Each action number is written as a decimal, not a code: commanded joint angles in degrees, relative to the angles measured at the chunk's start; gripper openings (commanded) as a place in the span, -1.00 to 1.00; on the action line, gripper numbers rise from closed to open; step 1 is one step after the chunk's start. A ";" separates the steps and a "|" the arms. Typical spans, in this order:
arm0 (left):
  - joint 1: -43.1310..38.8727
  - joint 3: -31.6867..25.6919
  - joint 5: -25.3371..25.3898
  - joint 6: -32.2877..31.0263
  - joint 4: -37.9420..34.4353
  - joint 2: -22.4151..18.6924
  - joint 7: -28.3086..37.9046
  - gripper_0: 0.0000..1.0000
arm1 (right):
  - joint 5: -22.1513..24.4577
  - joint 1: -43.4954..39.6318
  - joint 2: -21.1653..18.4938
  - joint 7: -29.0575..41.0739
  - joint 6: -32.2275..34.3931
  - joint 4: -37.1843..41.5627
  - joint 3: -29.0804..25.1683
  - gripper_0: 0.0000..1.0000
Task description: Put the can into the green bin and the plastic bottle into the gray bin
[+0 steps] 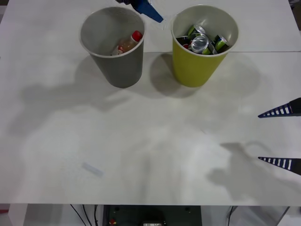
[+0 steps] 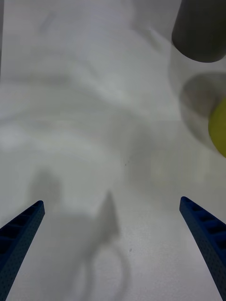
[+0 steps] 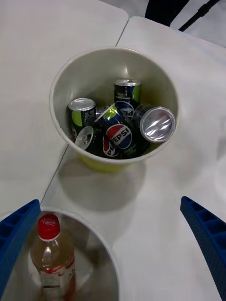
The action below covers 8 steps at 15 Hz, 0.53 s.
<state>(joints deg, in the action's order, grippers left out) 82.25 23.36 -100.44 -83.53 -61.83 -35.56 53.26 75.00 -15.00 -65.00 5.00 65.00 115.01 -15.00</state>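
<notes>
gray bin (image 1: 117, 66) far left of centre on the counter (image 1: 141, 150) | green bin (image 1: 200, 66) just right of it, apart | plastic bottle (image 1: 128, 44) inside gray bin, leaning | can (image 1: 200, 44) in green bin atop other cans (image 3: 113, 136) | left gripper (image 3: 113, 244) above the bins' far side | right gripper (image 1: 282, 139) near right edge

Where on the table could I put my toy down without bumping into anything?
The wide white table in front of the gray bin and green bin is bare. The left side is free too. It gets tight between the two bins, under the open left gripper, and at the right edge by the open right gripper.
</notes>
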 commanded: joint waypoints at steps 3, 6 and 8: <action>-11.94 -5.43 2.71 -3.30 -12.88 -9.71 -7.82 1.00 | 0.00 0.00 0.00 0.00 0.00 -0.01 0.00 1.00; -21.17 -9.73 5.26 -3.30 -21.31 -15.33 -9.49 1.00 | 0.00 0.00 0.00 0.00 0.00 -0.01 0.00 1.00; -27.41 -13.25 5.78 -3.22 -26.06 -17.79 -13.01 1.00 | 0.00 0.00 0.00 0.00 0.00 -0.01 0.00 1.00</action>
<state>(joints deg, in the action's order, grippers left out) 57.03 11.38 -94.76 -86.83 -86.37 -52.60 41.90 75.00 -15.00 -65.00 5.00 65.00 115.01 -15.00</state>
